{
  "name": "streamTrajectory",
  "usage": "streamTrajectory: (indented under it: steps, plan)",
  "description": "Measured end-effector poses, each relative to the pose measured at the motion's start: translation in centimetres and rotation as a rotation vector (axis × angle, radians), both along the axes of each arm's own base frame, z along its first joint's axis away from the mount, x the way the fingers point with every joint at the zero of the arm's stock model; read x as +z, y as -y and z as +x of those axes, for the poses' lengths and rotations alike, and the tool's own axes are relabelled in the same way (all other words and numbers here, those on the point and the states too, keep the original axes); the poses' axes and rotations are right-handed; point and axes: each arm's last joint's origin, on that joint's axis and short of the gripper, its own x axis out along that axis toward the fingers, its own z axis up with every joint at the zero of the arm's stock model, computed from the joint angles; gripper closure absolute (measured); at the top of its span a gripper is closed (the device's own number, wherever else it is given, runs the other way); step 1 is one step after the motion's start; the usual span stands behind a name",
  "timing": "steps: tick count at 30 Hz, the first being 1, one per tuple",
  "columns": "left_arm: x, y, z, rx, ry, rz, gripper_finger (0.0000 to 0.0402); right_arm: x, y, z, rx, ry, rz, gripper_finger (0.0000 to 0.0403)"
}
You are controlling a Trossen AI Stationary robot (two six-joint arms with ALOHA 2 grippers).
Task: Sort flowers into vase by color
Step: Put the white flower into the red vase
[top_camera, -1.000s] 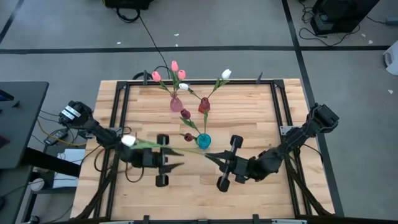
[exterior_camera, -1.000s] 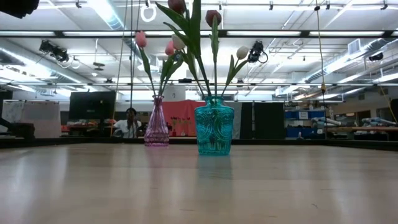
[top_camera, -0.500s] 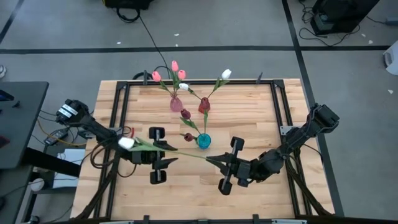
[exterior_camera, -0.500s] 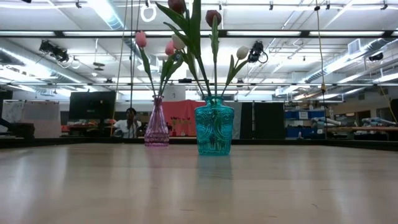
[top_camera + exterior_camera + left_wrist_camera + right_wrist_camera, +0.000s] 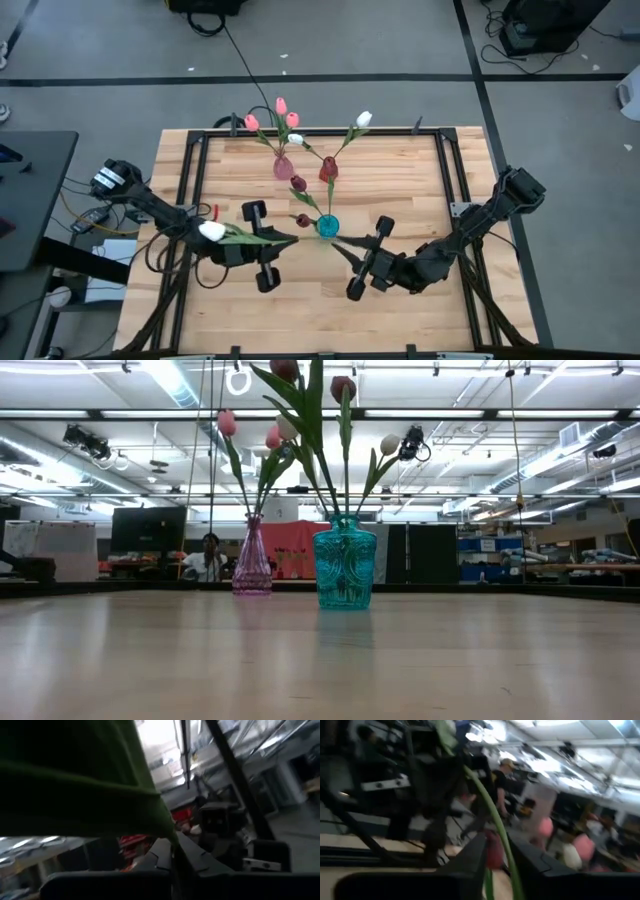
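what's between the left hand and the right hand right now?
In the high view, the white tulip's green stem spans the gap from the left hand toward the right hand, passing just in front of the teal vase.

— What fills the left wrist view?
— A broad green leaf (image 5: 75,785), blurred.
— And below its tip?
— The left gripper (image 5: 174,857), its two dark fingers (image 5: 156,862) pressed together right under the leaf's tip, a stem between them.
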Motion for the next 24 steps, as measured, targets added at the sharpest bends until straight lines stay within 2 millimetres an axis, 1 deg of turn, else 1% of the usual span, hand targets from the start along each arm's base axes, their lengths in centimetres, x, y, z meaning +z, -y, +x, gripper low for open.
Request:
streamTrajectory:
  steps: [3, 6, 10, 12, 15, 19, 21, 24]
  plan:
    - [0.5, 0.0, 0.1, 0.034, -0.065, 0.009, 0.0396, -0.4, -0.1, -0.2, -0.078, -0.023, 0.048, 0.0287]
    - [1.4, -0.1, 0.2, 0.061, -0.145, 0.005, 0.0397, -0.8, -0.7, -0.7, -0.132, -0.048, 0.088, 0.0246]
    - [2.5, -0.1, 0.4, 0.075, -0.263, 0.024, 0.0398, -2.2, -1.6, -1.1, -0.093, -0.095, 0.145, 0.0203]
    - [3.4, 0.1, 0.7, 0.075, -0.301, 0.036, 0.0398, -3.0, -1.6, -1.1, -0.055, -0.118, 0.191, 0.0189]
    - [4.5, 0.2, 1.0, 0.081, -0.41, 0.05, 0.0398, -4.1, -1.0, -0.7, -0.038, -0.174, 0.239, 0.0177]
    - [6.0, 0.0, 1.0, 0.072, -0.591, 0.039, 0.0398, -5.2, -0.1, -0.1, -0.01, -0.247, 0.278, 0.0173]
    - [6.4, -0.4, 0.8, 0.066, -0.674, 0.019, 0.0398, -5.7, 0.5, 0.2, 0.027, -0.296, 0.304, 0.0173]
    - [6.7, -0.8, 0.6, 0.072, -0.752, -0.002, 0.0396, -6.6, 1.6, 0.7, 0.078, -0.384, 0.38, 0.0174]
